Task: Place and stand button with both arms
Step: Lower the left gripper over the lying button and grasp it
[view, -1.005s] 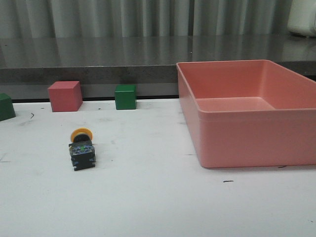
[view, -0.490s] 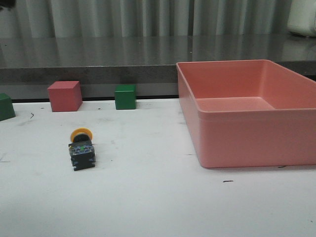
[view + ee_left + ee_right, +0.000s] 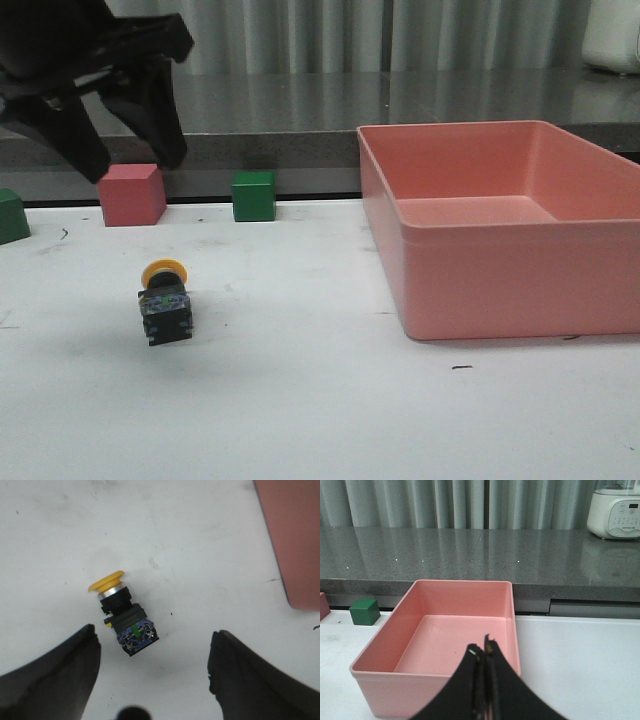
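The button (image 3: 165, 304) lies on its side on the white table, left of centre, yellow cap toward the back and black body with bluish base toward the front. In the left wrist view the button (image 3: 125, 615) shows between and just beyond the two spread fingers. My left gripper (image 3: 133, 163) hangs open, high above the table at the back left, touching nothing; from its own wrist the left gripper (image 3: 155, 632) has an empty gap. My right gripper (image 3: 483, 649) is shut with nothing in it, above the near wall of the pink bin, and is out of the front view.
A large pink bin (image 3: 500, 290) fills the table's right side, also the pink bin (image 3: 385, 695). Along the back edge stand a pink cube (image 3: 131, 195), a green cube (image 3: 254, 196) and another green cube (image 3: 12, 216). A grey counter runs behind, with a white appliance (image 3: 615, 507).
My left arm has come into the front view from the upper left, its fingers spread. The button has stayed where it lay.
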Available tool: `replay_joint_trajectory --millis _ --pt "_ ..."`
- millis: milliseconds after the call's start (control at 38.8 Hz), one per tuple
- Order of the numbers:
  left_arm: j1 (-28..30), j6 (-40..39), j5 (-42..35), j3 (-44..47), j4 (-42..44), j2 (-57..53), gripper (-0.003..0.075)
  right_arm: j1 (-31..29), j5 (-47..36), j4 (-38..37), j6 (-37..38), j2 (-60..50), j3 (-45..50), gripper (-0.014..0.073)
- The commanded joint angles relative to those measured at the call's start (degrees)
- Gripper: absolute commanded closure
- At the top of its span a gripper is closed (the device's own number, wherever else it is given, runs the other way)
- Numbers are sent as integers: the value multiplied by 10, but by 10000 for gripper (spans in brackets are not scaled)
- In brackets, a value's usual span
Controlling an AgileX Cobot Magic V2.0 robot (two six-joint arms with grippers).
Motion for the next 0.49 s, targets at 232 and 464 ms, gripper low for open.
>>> replay_joint_trajectory --millis 232,464 --pt "-3 -120 148 -153 67 121 279 -3 -51 -6 -3 6 -16 664" --pt "-2 -129 143 -186 49 177 279 -3 -51 -6 -3 6 -16 664"
